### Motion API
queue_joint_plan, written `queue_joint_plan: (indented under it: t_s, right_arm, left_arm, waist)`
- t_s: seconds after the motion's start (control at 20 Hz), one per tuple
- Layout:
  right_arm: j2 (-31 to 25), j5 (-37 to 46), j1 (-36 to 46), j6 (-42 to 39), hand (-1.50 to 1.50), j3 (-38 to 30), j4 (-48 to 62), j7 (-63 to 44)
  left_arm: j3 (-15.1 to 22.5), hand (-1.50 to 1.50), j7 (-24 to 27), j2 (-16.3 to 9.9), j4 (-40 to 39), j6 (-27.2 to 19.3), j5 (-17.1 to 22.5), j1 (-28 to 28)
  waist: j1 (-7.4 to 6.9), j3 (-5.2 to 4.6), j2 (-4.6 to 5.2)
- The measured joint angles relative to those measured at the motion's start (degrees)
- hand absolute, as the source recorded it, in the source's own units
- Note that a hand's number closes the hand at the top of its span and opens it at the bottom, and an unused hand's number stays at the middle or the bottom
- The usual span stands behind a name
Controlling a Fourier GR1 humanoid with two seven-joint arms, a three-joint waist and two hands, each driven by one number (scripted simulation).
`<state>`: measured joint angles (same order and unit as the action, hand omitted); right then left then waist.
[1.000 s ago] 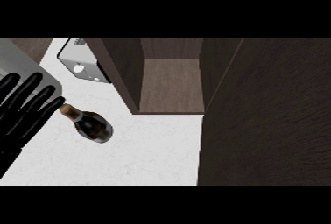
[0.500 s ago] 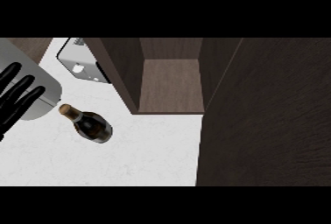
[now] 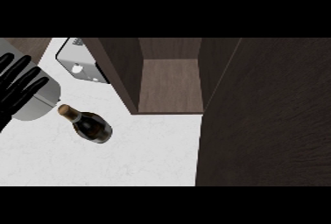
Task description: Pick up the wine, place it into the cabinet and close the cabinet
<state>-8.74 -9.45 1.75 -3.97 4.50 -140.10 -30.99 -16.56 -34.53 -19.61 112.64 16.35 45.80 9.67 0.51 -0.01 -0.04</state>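
A dark wine bottle [image 3: 91, 126] with a brown cork top stands on the white counter [image 3: 129, 162], seen from above, neck toward the upper left. My left hand [image 3: 15, 89] shows at the left edge, open with straight fingers pointing up, a short gap left of the bottle's neck and not touching it. The cabinet [image 3: 170, 83] is open just right of and beyond the bottle, with a bare wooden floor inside. Its dark door [image 3: 265, 118] fills the right side of the view. My right hand does not show.
A grey rounded object [image 3: 39, 98] sits behind my left hand, close to the bottle's neck. A silver appliance [image 3: 81, 65] lies at the back left against the cabinet's left wall [image 3: 123, 70]. White counter stretches in front of the bottle.
My left hand has drawn back to the left, away from the bottle's neck, with most of that shift a second ago. The bottle stands where it was.
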Motion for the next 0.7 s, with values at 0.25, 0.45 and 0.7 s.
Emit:
queue_joint_plan:
  t_s: [0.25, 0.45, 0.7]
  right_arm:
    - [0.21, -0.05, -1.22, -0.66, -1.50, -0.22, -0.81, 0.30]
    - [0.41, 0.02, -0.75, -0.91, -1.50, -0.41, -0.55, -0.38]
    - [0.27, -0.14, 0.22, -0.76, -1.50, -0.70, -1.29, -2.37]
  left_arm:
    - [0.79, -1.50, 1.99, 0.70, -5.24, 3.94, -1.50, -0.82]
    - [1.77, -1.50, 4.73, 1.63, -9.63, 7.23, -4.32, -1.06]
    - [1.82, -1.50, 8.86, 2.38, -16.48, 10.60, -7.71, -0.31]
  waist:
    - [0.01, 0.00, -0.02]
    - [0.02, 0.01, 0.00]
    - [0.06, -0.01, 0.01]
